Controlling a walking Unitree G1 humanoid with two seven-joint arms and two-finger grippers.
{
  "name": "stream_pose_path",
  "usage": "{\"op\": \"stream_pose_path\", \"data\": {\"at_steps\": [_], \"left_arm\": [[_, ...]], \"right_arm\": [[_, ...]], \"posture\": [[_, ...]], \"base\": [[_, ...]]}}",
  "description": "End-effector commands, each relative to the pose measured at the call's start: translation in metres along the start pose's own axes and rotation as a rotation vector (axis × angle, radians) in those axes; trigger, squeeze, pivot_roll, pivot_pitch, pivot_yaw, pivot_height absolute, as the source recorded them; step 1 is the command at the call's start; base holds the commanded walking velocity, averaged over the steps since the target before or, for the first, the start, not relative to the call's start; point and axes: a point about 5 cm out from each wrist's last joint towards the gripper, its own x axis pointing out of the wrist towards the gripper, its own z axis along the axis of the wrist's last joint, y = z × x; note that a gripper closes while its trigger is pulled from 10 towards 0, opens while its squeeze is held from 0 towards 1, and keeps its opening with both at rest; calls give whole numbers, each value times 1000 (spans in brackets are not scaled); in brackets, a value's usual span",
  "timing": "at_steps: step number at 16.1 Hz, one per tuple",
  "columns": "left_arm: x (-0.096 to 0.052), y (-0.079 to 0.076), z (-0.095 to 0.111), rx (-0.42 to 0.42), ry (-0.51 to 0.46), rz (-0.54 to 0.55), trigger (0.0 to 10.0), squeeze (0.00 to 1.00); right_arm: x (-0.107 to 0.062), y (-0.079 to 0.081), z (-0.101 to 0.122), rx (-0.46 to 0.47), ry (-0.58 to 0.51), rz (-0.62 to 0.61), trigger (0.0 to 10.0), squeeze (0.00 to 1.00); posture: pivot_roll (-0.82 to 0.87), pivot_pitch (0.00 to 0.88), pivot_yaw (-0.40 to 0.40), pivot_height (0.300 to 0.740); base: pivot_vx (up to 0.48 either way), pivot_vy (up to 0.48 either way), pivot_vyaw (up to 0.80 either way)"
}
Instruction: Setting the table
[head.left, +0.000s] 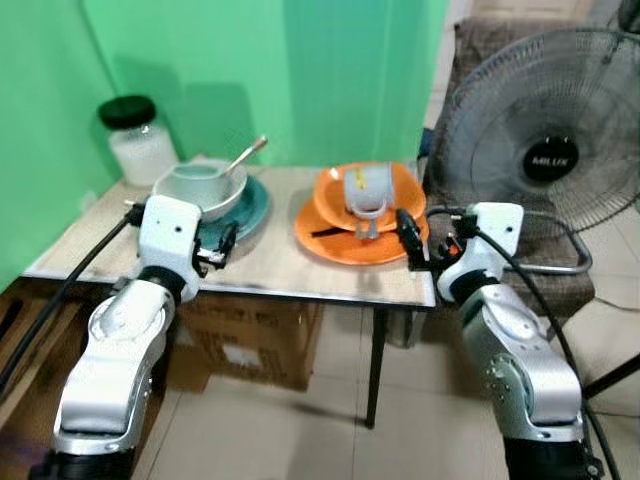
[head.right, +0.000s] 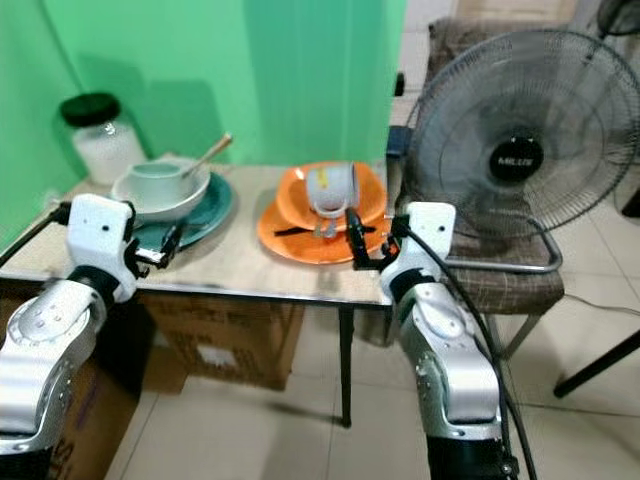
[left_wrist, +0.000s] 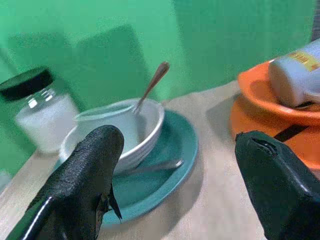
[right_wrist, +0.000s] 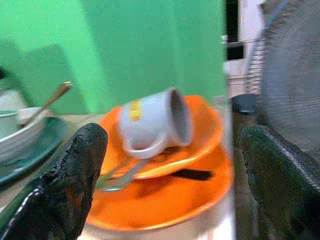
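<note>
Showing two stacks of crockery on a pale, stone-patterned table (head.left: 270, 270), seen from my head camera. At centre left: one glossy teal plate (head.left: 252, 208) carrying one white ribbed bowl (head.left: 203, 190), one pale green cup (head.left: 197, 179) inside it and one metal spoon (head.left: 245, 155) leaning out toward the green wall. At centre right: two round orange plates, a larger one (head.left: 345, 243) under a smaller, deeper one (head.left: 330, 195); one grey mug (head.left: 366, 190) with a yellow mark lies tipped on its side on top, and two metal utensils lie beneath it. One glass jar (head.left: 140, 142), black-lidded with white contents, sits upper left. One wire-caged fan (head.left: 548, 140) fills the upper right. My left gripper (head.left: 222, 245) hovers at the teal plate's near rim, jaws apart. My right gripper (head.left: 408, 240) hovers at the orange stack's right edge, jaws apart.
</note>
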Motion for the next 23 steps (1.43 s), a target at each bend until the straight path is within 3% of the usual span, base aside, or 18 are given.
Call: {"op": "stream_pose_path", "data": {"at_steps": [1, 13, 19, 20, 21, 23], "left_arm": [[2, -5, 1, 1, -3, -29, 10000, 0], [10, -11, -1, 17, -4, -86, 10000, 0], [8, -33, 1, -10, -36, -276, 10000, 0], [6, -37, -3, 0, -23, -332, 10000, 0], [4, -40, -3, 4, -25, -357, 10000, 0], [4, -49, 0, -8, -20, -491, 10000, 0]], "right_arm": [[0, -7, 2, 1, -7, -20, 10000, 0], [2, -13, 8, -8, -41, -12, 10000, 0], [4, -22, 18, 11, -56, 136, 10000, 0], [9, -25, 18, 26, -51, 196, 10000, 63], [11, -26, 19, 30, -53, 224, 10000, 1000], [25, -27, 20, 44, -17, 384, 10000, 1000]], "posture": [[75, 0, 61, 740], [28, 0, 92, 740], [-12, 0, 118, 740], [-22, 0, 114, 740], [-20, 0, 111, 740], [-23, 0, 105, 740]], "base": [[311, 0, 0], [309, 0, 0], [0, 0, 0], [0, 0, 0], [0, 0, 0], [0, 0, 0]]}}
